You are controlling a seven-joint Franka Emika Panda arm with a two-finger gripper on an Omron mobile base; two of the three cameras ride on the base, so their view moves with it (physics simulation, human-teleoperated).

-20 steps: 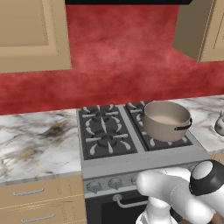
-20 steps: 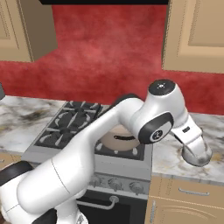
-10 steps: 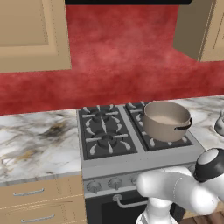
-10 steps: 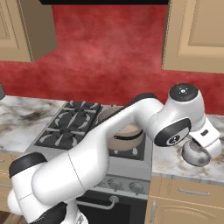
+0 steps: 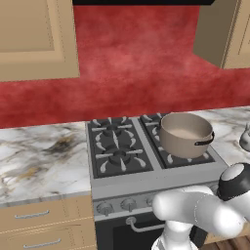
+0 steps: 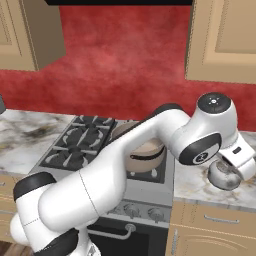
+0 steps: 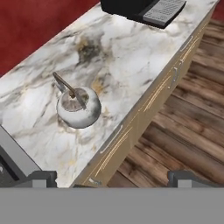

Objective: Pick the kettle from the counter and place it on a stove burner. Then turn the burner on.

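The small silvery-white kettle (image 7: 78,107) stands upright on the marble counter (image 7: 131,57), its thin handle pointing up. In the right base view the kettle (image 6: 224,176) sits right of the stove, with my hand (image 6: 240,160) just above and beside it. My gripper (image 7: 114,178) is open, its two tips wide apart, and holds nothing; the kettle lies ahead of it and to the left. At the right edge of the left base view the kettle (image 5: 245,138) is partly cut off. Free stove burners (image 5: 113,132) lie on the stove's left side.
A large tan pot (image 5: 185,134) occupies the stove's right side, partly behind my arm in the right base view (image 6: 146,152). A dark appliance with a keypad (image 7: 146,8) stands further along the counter. Stove knobs (image 5: 128,204) line the front panel. Wooden floor (image 7: 188,127) lies beyond the counter edge.
My arm has swung further right over the counter, bringing the hand beside the kettle. Kettle and pot have not moved.
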